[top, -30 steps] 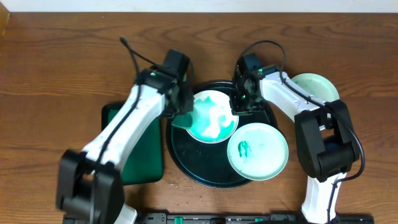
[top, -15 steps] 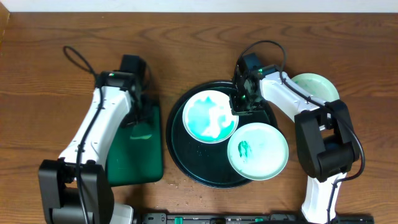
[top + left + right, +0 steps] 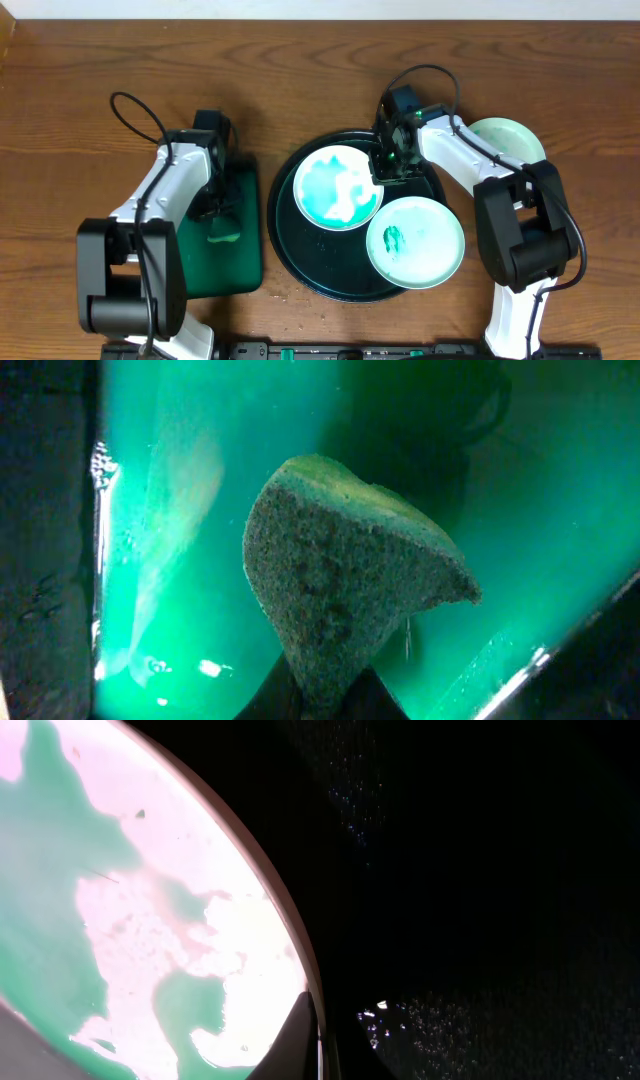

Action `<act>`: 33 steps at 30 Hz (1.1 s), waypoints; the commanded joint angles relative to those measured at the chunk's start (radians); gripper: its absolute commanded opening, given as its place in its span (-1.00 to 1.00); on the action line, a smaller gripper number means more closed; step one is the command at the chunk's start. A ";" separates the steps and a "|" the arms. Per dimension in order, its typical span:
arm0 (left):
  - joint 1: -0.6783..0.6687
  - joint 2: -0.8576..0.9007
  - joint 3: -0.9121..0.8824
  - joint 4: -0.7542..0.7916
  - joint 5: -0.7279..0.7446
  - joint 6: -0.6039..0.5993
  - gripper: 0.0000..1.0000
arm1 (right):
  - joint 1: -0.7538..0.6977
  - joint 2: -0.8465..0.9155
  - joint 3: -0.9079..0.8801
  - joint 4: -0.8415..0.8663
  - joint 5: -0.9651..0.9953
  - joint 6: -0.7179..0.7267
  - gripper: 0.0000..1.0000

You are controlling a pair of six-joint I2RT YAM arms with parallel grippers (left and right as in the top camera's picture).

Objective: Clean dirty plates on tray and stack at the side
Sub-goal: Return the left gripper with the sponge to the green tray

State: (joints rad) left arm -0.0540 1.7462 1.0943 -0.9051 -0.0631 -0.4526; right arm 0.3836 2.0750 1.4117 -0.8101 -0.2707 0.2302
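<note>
Left claw (image 3: 330, 698): clenched on a sponge (image 3: 340, 590), held over the rectangular tray (image 3: 215, 275) and its green liquid.

Right claw (image 3: 390, 165): clenched on the right-hand rim of plate one (image 3: 338, 187), which sits on the round tray (image 3: 300, 268).

Plate one: broad teal film with white patches showing through.

Plate two (image 3: 414, 242): near right of the round tray, one small teal smear.

Plate three (image 3: 510, 135): off the tray on the tabletop (image 3: 100, 80), partly hidden by the right arm. It looks clean as far as I can see.

Handling, my judgement: the plates are rigid, light, probably breakable, and slick while wet. A flat plate offers only its rim, so I would pinch there, well onto the lip, and lift slowly. The sponge is soft, squashes under grip and will drip. I would hold it by its back edge and leave the wiping face free.
</note>
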 commanded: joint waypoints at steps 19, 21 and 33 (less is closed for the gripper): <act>0.002 -0.173 0.010 -0.017 -0.001 0.006 0.55 | 0.007 0.032 -0.018 0.044 0.034 -0.015 -0.98; 0.002 -0.234 0.010 -0.017 -0.001 0.006 0.57 | 0.007 0.022 -0.018 0.048 0.035 -0.027 -0.97; 0.002 -0.401 0.010 -0.018 -0.001 0.006 0.60 | 0.029 -0.168 -0.018 0.039 0.137 -0.081 -0.97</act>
State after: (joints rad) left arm -0.0540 1.3491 1.0943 -0.9169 -0.0586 -0.4458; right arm 0.4007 2.0140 1.3895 -0.7746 -0.2115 0.1730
